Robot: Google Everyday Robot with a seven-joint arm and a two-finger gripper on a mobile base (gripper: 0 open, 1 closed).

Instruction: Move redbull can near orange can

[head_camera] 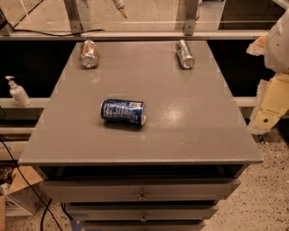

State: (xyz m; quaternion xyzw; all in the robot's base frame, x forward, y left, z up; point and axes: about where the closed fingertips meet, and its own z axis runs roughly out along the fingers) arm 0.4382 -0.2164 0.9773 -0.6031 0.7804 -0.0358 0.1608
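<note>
claw [120, 8] beside right edge of table [189, 131]

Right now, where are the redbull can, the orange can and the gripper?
redbull can [184, 54]: camera view, middle of its side.
orange can [89, 54]: camera view, middle of its side.
gripper [266, 107]: camera view, cream part at the right edge.

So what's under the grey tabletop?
Under the tabletop sit stacked drawers; only their fronts show, and the contents are hidden. The gripper hangs beside the table's right edge.
</note>
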